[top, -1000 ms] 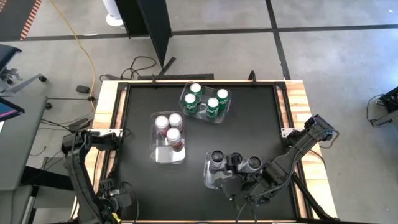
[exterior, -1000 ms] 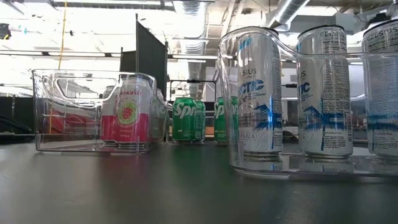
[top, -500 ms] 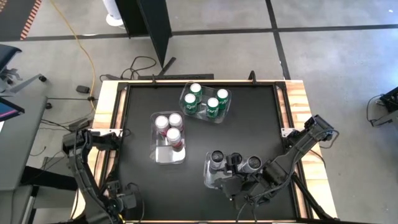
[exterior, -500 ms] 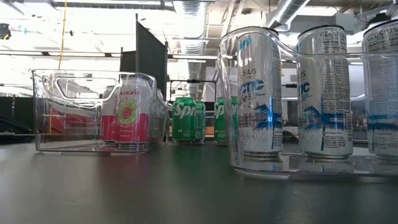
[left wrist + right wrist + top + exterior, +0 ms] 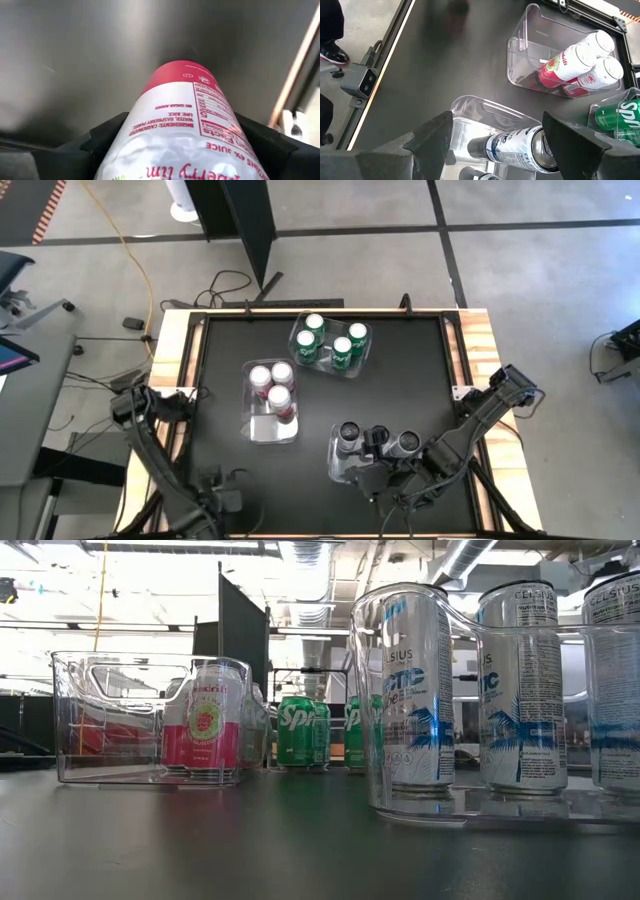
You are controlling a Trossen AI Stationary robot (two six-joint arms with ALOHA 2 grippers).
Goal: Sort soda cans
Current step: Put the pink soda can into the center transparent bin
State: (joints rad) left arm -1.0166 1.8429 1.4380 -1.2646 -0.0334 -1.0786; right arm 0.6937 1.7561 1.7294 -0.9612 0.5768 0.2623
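Fingers [image 5: 107, 145] of the left gripper [image 5: 185, 137] sit against both sides of a pink can [image 5: 186, 100], which fills the gap between them. The grasp appears made. The can's base points away from the wrist, over bare black table [image 5: 400, 380].

Positions below use the high view as a dial centred on the table, with 12 o'clock at the far edge.

1. Left gripper [image 5: 215, 502]: 7 o'clock, at the near edge.
2. Pink bin [image 5: 248, 395]: 9 o'clock, just off centre. It holds three pink cans [image 5: 272, 385]. Its near end is vacant.
3. Green bin [image 5: 297, 345]: 12 o'clock. It holds four green cans [image 5: 330, 340].
4. Grey bin [image 5: 334, 463]: 5 o'clock. It holds grey cans [image 5: 349, 436]. The arm hides part of the bin, so the count is not readable.
5. Right gripper [image 5: 497, 120]: over the grey bin, fingers spread wide, a grey can between them.

Step in hand, as judged: pick-up of the fourth pink can. The green set is complete.

Next move, as judged:
- Lift the can clear of the table.
- Carry it toward 1 o'clock from the left gripper to the pink bin.
- Clear the bin's near wall.
- Bring the can upright over the vacant end.
- Lower it without striking the three standing cans, then release.
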